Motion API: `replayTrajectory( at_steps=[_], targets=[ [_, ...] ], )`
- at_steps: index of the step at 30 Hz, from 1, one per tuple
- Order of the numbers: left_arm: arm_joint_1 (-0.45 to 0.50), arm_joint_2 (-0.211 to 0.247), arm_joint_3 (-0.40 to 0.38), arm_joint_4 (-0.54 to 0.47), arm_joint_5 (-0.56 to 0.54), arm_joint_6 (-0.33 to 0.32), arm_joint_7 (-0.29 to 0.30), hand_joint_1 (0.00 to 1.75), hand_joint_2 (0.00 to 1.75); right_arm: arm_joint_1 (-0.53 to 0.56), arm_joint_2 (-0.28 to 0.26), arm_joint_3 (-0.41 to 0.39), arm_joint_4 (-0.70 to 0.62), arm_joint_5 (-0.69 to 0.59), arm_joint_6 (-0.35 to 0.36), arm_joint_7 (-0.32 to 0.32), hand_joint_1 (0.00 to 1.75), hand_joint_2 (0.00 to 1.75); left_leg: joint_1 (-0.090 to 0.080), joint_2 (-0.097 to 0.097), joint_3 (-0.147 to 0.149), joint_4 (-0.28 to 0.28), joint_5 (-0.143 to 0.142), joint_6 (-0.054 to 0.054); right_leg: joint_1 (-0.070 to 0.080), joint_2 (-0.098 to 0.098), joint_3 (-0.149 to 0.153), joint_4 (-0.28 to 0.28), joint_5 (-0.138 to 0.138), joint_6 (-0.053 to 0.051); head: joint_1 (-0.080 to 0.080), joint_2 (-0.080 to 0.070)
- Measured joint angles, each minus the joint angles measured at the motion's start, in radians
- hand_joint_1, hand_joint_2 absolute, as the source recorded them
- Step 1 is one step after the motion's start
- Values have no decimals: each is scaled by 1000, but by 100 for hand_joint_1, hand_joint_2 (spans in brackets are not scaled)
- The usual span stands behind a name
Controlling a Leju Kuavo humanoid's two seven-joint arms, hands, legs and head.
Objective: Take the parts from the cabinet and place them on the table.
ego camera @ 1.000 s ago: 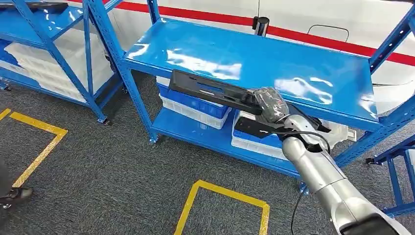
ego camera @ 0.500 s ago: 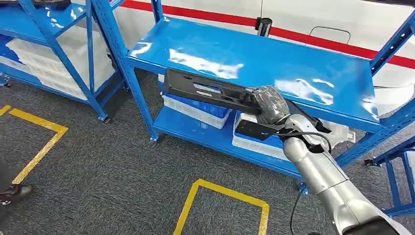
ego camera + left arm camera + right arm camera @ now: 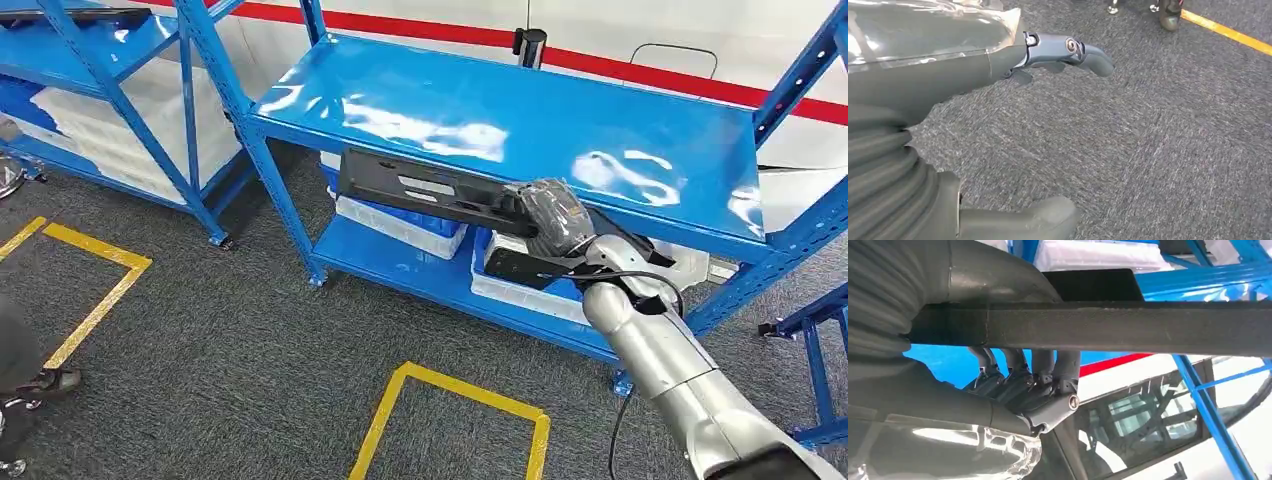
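My right hand (image 3: 552, 212) grips one end of a long flat black part (image 3: 432, 190) and holds it level, just in front of and slightly below the front edge of the blue rack's top shelf (image 3: 520, 125). Up close in the right wrist view, my right hand's fingers (image 3: 1024, 371) curl around the black part (image 3: 1128, 326). Another black part (image 3: 520, 268) lies on a tray on the lower shelf behind my forearm. My left hand (image 3: 998, 95) hangs above grey carpet with its fingers apart and nothing in it.
White and blue trays (image 3: 400, 222) are stacked on the rack's lower shelf. A second blue rack (image 3: 90, 90) with white trays stands at the left. Yellow floor tape (image 3: 450, 400) marks squares on the carpet. A person's shoe (image 3: 55, 380) is at the left edge.
The whole picture has shifted a little, so the camera has moved. My right hand still holds the black part at about the same place before the shelf edge.
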Motion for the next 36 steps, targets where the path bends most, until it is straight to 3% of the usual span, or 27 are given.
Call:
replayTrajectory(
  at_steps=[1, 2, 3, 5, 6, 7, 10, 11, 13, 15, 16, 17, 18, 20, 21, 22, 23, 25, 26, 27, 28, 29, 31, 32, 34, 35, 36],
  targets=[
    [1, 0, 0, 0, 0, 0, 0, 0, 175, 1, 0, 2, 0, 2, 2, 0, 147, 175, 0, 1, -25, 50, -13, 1, 3, -2, -1, 0, 0, 0, 0, 0],
    [2, 0, 0, 0, 0, 0, 0, 0, 175, 1, 0, 3, 0, 2, 2, 0, 147, 175, 0, 1, -25, 52, -1, 4, 7, -4, -1, 0, 0, -1, 0, 0],
    [2, 0, 0, 0, 0, 0, 0, 0, 175, 2, 0, 4, 0, 3, 2, 0, 147, 175, 0, 1, -7, 14, 26, 9, 9, -7, -1, 0, 0, -1, 0, 0],
    [0, 0, 0, 0, -2, 1, 0, 0, 175, -1, 0, 4, -1, 2, 2, 0, 147, 175, -4, 7, 96, -177, 118, 27, 14, -12, 2, 0, 0, 0, 0, 0],
    [-1, 0, 0, 0, -2, 2, 0, 0, 175, -3, 0, 4, -3, 2, 3, 0, 147, 175, -10, 24, 130, -247, 124, 37, 14, -15, 3, 0, 0, 0, 1, 0],
    [-3, 1, 0, 0, -2, 2, -1, 0, 175, -7, -1, 3, -3, 2, 3, 0, 147, 175, -17, 29, 134, -253, 122, 35, 26, -18, -2, 1, 0, 1, 2, 0],
    [-2, 2, 0, -1, -3, 4, -4, 0, 175, -7, -1, 5, -3, 2, 4, 0, 147, 175, -23, 15, 128, -254, 125, 39, 20, -29, -1, -3, 3, 6, 1, 0],
    [-2, 2, 0, -1, -3, 5, -6, 0, 175, -8, -2, 4, -7, 2, 4, 0, 147, 175, -13, 12, 136, -272, 137, 49, 30, -32, -2, -1, -1, 11, 1, 0],
    [-3, 1, 0, -1, -3, 5, -8, 0, 175, -10, -7, 3, -8, 2, 4, -1, 147, 175, -11, 7, 136, -279, 146, 60, 22, -14, -40, 74, -49, 7, 4, 0],
    [-3, 0, 0, -1, -3, 5, -8, 0, 175, -7, -11, 4, -8, 1, 4, -2, 147, 175, -11, -1, 133, -279, 146, 61, 18, -8, -110, 233, -113, 4, 4, 0],
    [-2, 0, 0, -1, -3, 5, -8, 0, 175, -2, -13, 4, -8, 1, 4, -2, 147, 175, -11, -8, 131, -278, 146, 60, 17, -7, -145, 310, -137, 8, 4, 0],
    [-1, 0, 0, -1, -3, 5, -8, 0, 175, 2, -14, 4, -8, 2, 4, -2, 147, 175, -11, -16, 131, -278, 147, 60, 16, -6, -153, 324, -134, 15, 4, 0],
    [-1, 0, 0, -1, -3, 5, -8, 0, 175, 3, -15, 4, -8, 3, 4, -2, 147, 175, -11, -22, 131, -277, 147, 59, 14, -6, -136, 291, -116, 24, 3, 0],
    [-2, -2, 0, -1, -5, 5, -8, 0, 175, 2, -18, 3, -9, 5, 3, -1, 147, 175, -10, -39, 132, -273, 146, 57, 6, 5, -49, 117, -41, 44, 3, 0],
    [-3, -3, 0, -1, -5, 5, -8, 0, 175, 2, -20, 2, -11, 6, 3, -1, 147, 175, -10, -48, 130, -269, 144, 53, 0, 27, -7, 30, -10, 49, 4, 0],
    [-5, -2, 0, -1, -6, 5, -7, 0, 175, 1, -21, 2, -11, 6, 3, -1, 147, 175, -18, -55, 122, -259, 140, 44, 4, 48, 11, 0, -16, 42, 4, 0],
    [-4, -3, 0, -1, -6, 5, -7, 0, 175, 1, -23, 2, -11, 6, 3, -1, 147, 175, -16, -62, 117, -260, 144, 37, 4, 39, 5, 1, -12, 33, 2, 0],
    [1, -3, 0, -1, -8, 5, -6, 0, 175, 3, -23, 3, -12, 8, 3, 0, 147, 175, -9, -75, 112, -266, 151, 27, 8, 27, 4, 4, -11, 27, 3, 0],
    [2, -3, 0, -1, -8, 5, -6, 0, 175, 2, -23, 3, -13, 8, 3, 0, 147, 175, -9, -82, 109, -265, 152, 21, 1, 19, 5, -1, -7, 18, 3, 0],
    [3, -2, 0, -1, -8, 5, -5, 0, 175, -1, -23, 3, -16, 7, 3, 0, 147, 175, -6, -67, 101, -250, 137, 17, -4, 10, 8, -7, -3, 10, 3, 0],
    [2, -3, 0, -1, -11, 5, -5, 0, 175, -1, -22, 2, -18, 8, 3, 0, 147, 175, -9, -36, 84, -212, 110, 12, -6, 4, 8, -8, -3, 1, -6, 0],
    [0, -2, 0, -1, -11, 5, -5, 0, 175, -2, -22, 3, -19, 8, 3, 0, 147, 175, -7, -16, 48, -134, 67, 5, -4, -3, 8, -8, -3, -5, -8, 0],
    [0, -2, 0, -1, -11, 5, -3, 0, 175, 3, -22, 3, -19, 8, 3, 0, 147, 175, -5, -1, -28, 21, 7, -2, 0, -20, 8, -7, -4, -6, -8, 0],
    [1, -2, 0, -1, -11, 5, -3, 0, 175, 5, -22, 3, -19, 8, 3, 0, 147, 175, -4, 1, -47, 53, 6, -4, 1, -28, 8, -7, -4, -6, -8, 0],
    [2, -2, 0, -1, -11, 7, -3, 0, 175, 9, -20, 3, -19, 9, 2, -1, 147, 175, -2, 4, -16, -20, 63, -2, 1, -44, 8, -7, -5, -6, -8, 0],
    [2, -1, 0, -1, -11, 8, -3, 0, 175, 9, -19, 3, -19, 15, 0, -1, 147, 175, -2, 13, 34, -118, 111, 1, 1, -53, 9, -7, -5, -6, -8, 0],
    [2, 0, 0, -1, -10, 10, -5, 0, 175, 7, -16, 2, -20, 21, -4, -2, 147, 175, -3, 41, 85, -212, 148, 7, 3, -59, 10, -7, -6, -6, -8, 0]
  ],
)
